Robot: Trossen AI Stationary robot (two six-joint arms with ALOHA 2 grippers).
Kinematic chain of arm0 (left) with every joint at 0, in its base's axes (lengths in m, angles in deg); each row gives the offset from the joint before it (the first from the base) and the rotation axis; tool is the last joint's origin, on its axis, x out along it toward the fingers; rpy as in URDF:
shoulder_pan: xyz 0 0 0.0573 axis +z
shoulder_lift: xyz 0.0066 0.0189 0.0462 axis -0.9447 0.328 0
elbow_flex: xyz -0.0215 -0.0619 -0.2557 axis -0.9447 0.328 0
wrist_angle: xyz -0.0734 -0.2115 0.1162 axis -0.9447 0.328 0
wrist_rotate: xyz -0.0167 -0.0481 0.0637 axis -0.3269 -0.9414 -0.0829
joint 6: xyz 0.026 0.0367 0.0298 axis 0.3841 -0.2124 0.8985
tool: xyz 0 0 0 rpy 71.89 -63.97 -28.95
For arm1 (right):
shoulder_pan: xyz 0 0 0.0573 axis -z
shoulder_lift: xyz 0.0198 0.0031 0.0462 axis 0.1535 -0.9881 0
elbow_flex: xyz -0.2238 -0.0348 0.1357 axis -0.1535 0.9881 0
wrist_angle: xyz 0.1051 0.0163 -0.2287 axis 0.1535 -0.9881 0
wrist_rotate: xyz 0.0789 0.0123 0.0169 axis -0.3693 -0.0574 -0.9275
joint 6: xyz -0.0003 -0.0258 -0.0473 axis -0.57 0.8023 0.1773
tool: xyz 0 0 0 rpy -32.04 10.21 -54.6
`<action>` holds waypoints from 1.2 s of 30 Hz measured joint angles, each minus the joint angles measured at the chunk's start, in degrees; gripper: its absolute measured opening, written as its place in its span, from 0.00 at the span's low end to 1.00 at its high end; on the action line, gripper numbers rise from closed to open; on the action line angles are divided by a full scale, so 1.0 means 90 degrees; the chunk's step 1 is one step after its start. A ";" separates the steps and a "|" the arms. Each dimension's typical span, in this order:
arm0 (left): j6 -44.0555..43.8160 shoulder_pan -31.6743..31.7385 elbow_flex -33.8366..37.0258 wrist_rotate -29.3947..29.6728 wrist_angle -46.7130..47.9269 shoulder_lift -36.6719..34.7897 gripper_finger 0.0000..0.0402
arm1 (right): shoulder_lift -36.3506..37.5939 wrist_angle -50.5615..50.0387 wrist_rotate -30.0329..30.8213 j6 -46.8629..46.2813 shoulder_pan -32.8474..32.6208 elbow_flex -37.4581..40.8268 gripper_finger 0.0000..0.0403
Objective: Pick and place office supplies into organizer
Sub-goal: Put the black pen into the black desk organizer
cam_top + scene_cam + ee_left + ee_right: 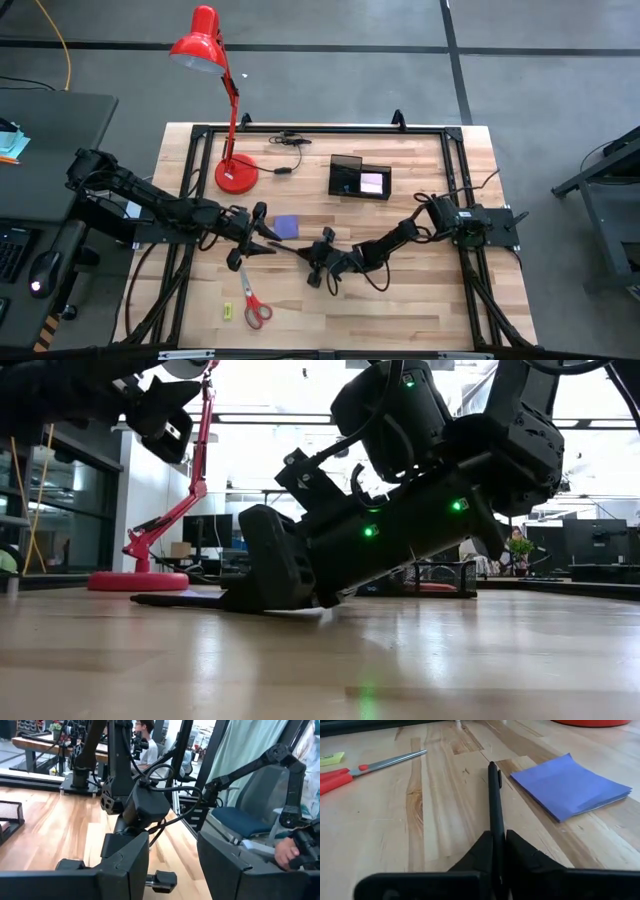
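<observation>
My right gripper is low over the middle of the table and is shut on a thin black pen that points away from it toward the table's left. Beside the pen lies the purple note pad, flat on the wood. My left gripper hovers open just left of the pad, with nothing between its fingers. The red-handled scissors and a tiny yellow-green piece lie near the front edge. The black organizer stands at the back with a pink note pad in it. My right gripper pinches the pen's near end between its two fingers. The fingers come slanting down from the table's right and lie along the pen, which sticks out ahead of them. The pen lies about level, close to the wood; whether it is lifted clear I cannot tell.
A red desk lamp stands at the back left, its head reaching beyond the table, with a black cable beside it. A black frame runs round the tabletop. Bare wood lies at the front right.
</observation>
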 joint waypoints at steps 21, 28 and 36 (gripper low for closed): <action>-0.0190 -0.0002 0.0000 0.0413 -0.0276 -0.0002 0.37 | 0.0160 0.0662 -0.0022 0.0309 -0.0368 0.0017 0.08; -0.0201 -0.0002 0.0000 0.0436 -0.0375 -0.0002 0.37 | 0.0586 0.0662 0.0641 0.0735 -0.0732 0.0017 0.06; -0.0201 -0.0002 0.0000 0.0460 -0.0351 -0.0002 0.37 | 0.1133 0.0501 0.1473 0.1273 -0.1074 0.0017 0.07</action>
